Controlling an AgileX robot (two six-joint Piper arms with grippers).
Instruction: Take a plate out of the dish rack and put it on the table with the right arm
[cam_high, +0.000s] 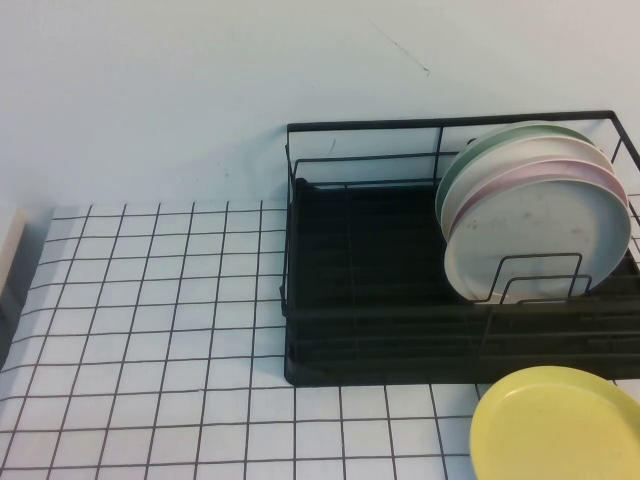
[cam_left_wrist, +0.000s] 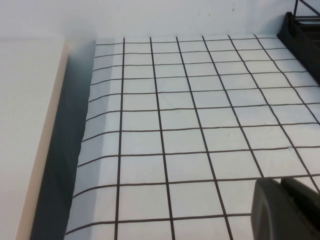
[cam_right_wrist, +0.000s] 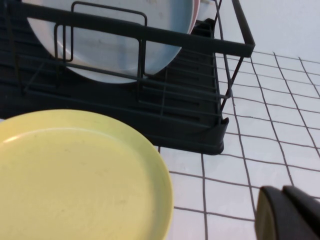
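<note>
The pale grey-blue plate (cam_high: 545, 235) stands upright at the front of a stack in the right end of the black wire dish rack (cam_high: 360, 300). It also shows in the right wrist view (cam_right_wrist: 115, 55) behind the rack's wire loops (cam_right_wrist: 105, 30). My right gripper (cam_right_wrist: 282, 190) is shut and empty, low over the white gridded table (cam_right_wrist: 260, 150) beside the rack's corner. My left gripper (cam_left_wrist: 279, 182) is shut and empty over the table (cam_left_wrist: 190, 125), far left of the rack. Neither gripper shows in the high view.
A yellow plate (cam_high: 560, 425) lies flat on the table in front of the rack, close to my right gripper (cam_right_wrist: 75, 175). A pink plate (cam_high: 560, 172) and a green plate (cam_high: 500, 140) stand behind the grey-blue one. A beige board (cam_left_wrist: 25, 125) borders the table's left edge.
</note>
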